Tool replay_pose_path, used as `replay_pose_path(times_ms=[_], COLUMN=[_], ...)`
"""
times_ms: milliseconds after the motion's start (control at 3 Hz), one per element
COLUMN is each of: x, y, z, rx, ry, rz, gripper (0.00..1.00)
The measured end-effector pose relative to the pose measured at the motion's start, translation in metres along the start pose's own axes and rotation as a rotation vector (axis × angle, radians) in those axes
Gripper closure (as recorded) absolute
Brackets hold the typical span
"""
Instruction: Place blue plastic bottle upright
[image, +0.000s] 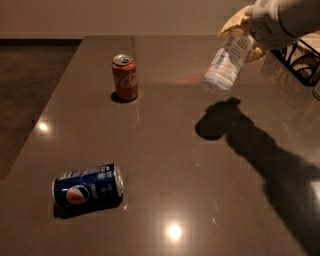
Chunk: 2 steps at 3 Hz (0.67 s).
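The blue plastic bottle (224, 67) hangs in the air in the upper right of the frame, clear of the table (165, 165) and pinched in the gripper (245, 40), whose pale fingers are clamped on its upper part from either side. Its long axis is tilted, not vertical. The broad lower end, which looks like the base, points down and toward the left of the frame, while the neck end runs up and right into the gripper, where the cap is hidden. So the bottle lies below and left of the gripper, leaning away from it, and its dark shadow (220, 120) falls on the table some way beneath, which suggests a real gap between base and surface. The arm (285, 20) enters from the upper right corner, white and bulky, angled down toward the table with the wrist canted to match the bottle's lean. The coming move appears to turn on that lean: the wrist would need to rotate until the axis stands vertical, base down, before the bottle is lowered onto bare table near the shadow. A red Coca-Cola can (125, 77) stands upright well to the left, a Pepsi can (87, 186) lies on its side at lower left, and a dark wire rack (300, 60) sits at the right edge, near the arm.
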<state>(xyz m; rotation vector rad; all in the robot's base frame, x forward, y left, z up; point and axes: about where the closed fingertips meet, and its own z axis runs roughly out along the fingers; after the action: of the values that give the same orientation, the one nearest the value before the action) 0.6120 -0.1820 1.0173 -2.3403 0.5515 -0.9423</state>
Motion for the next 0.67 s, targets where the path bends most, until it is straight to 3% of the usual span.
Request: replay_pose_path(times_ms=[333,667], x=[-0.0035,-0.0118], y=[-0.0056,-0.0107], z=[0.0092,0.0174], rx=[0.056,0.105], ry=[0.069,0.099], rz=[-0.100,-0.172], gripper=[1.00,1.00])
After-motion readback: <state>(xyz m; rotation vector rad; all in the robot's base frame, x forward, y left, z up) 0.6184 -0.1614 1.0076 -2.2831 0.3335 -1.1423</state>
